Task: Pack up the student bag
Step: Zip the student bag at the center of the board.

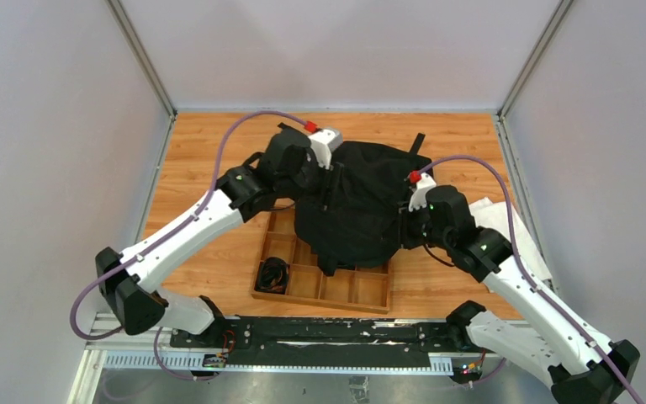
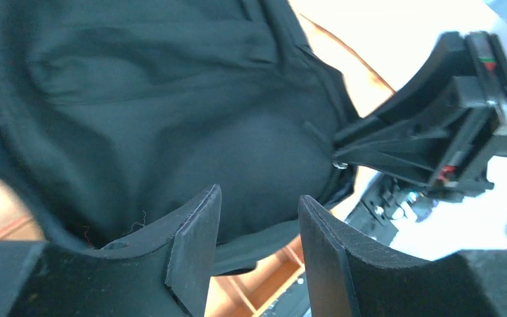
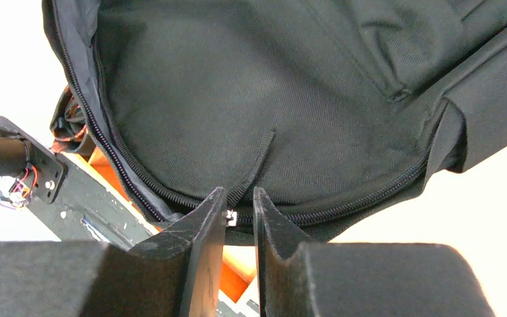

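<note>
Student bag point(image 1: 349, 210) lay slumped at the middle of the worktop point(image 1: 210, 151), its near part draped over the far compartments of the wooden tray point(image 1: 336, 290). Left arm point(image 1: 193, 223) reached to its far-left edge, right arm point(image 1: 513, 278) to its right edge. Left jaws stood well apart with nothing between them, black fabric just beyond the pads point(image 2: 195, 244). Right jaws stood narrowly apart, straddling the fabric zip pull point(image 3: 254, 162) and its metal slider point(image 3: 231, 216); a sliver of gap showed beside the pull, so we read it as not pinched. We judged the step in hand to be working the zip to open the bag for loading. To do it well, we would close squarely on the pull, low near the slider, then draw along the curve of the zip teeth point(image 3: 99, 132) rather than away from the bag. The cloth looked floppy, so the left jaws should first take a fold of the edge and hold against the draw, else the whole bag would likely slide across the tray. Both wrist views showed pull and slider. The top view hid both but gave the bag's lie on the tray and a dark coiled item point(image 1: 273, 273) in a near-left compartment. The left wrist view alone showed the right jaws side-on, tips at the bag's seam.
</note>
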Controlling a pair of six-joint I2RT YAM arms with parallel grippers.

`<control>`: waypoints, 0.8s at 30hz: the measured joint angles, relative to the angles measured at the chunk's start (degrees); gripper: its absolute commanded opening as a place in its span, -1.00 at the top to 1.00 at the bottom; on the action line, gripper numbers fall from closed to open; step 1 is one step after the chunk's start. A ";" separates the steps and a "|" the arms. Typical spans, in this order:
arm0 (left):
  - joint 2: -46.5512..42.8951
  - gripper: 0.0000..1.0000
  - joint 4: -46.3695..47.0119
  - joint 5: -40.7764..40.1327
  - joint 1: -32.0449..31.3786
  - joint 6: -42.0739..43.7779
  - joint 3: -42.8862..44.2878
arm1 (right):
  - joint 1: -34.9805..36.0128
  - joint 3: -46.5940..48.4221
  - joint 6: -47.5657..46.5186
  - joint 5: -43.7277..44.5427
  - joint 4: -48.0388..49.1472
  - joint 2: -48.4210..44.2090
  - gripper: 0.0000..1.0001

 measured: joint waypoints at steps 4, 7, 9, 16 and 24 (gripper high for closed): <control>2.78 0.10 2.40 2.19 -5.22 -1.68 -1.05 | 0.00 -3.69 0.52 -2.03 0.31 -2.80 0.48; 2.93 0.13 4.90 3.85 -7.98 -3.37 -3.98 | 0.00 -6.03 1.29 -4.26 0.85 -3.72 0.43; 1.99 0.14 6.80 4.52 -9.11 -4.70 -7.17 | 0.00 -8.02 2.19 -5.90 1.90 -4.13 0.42; -3.39 0.16 13.14 5.42 -10.45 -7.30 -22.23 | 0.00 -14.56 5.46 -7.41 3.54 -7.69 0.29; -3.52 0.17 13.62 5.33 -10.64 -7.04 -24.83 | 0.02 -13.07 6.16 -3.52 1.20 -11.69 0.00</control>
